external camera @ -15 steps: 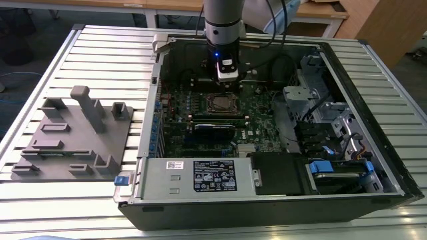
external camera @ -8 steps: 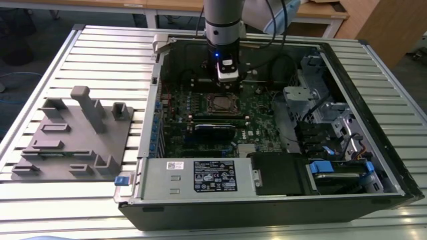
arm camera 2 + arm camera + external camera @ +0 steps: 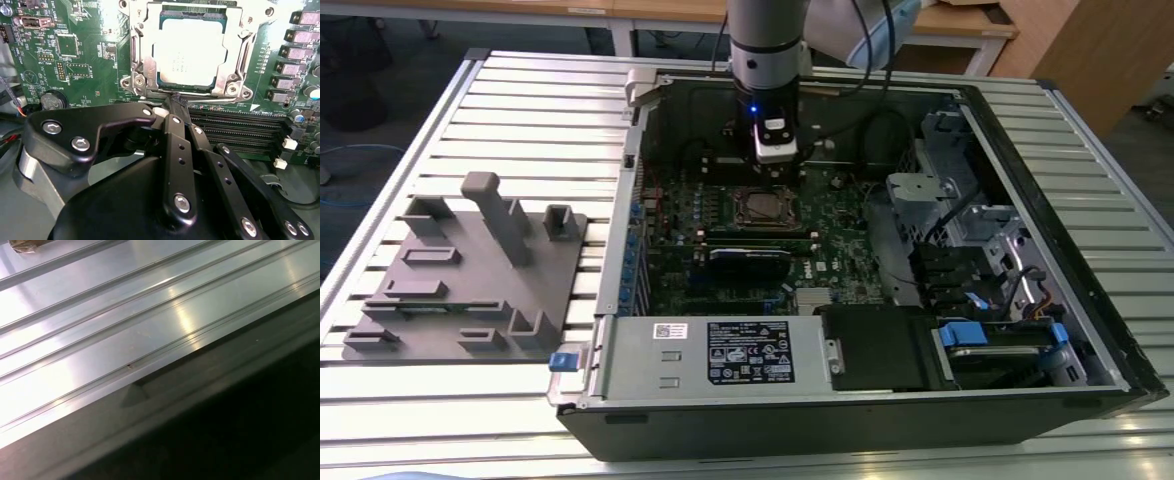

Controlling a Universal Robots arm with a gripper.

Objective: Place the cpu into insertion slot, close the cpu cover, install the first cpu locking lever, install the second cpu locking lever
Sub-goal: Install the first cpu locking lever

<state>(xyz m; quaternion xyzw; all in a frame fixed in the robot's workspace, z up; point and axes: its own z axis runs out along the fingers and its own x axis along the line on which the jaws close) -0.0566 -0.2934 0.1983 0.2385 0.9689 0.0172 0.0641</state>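
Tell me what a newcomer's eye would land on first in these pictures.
The open computer case sits on a slatted table, with the arm's gripper hanging inside it. In the second wrist view the chip lies on the green board, ringed by a silvery metal frame. A grey tray lies at the exterior view's left.

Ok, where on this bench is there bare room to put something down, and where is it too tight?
Bare slats lie on the table behind the grey fixture, and along the exterior view's right of the computer case. Crowded: inside the case, where the gripper hangs close by the cpu cover and cpu.
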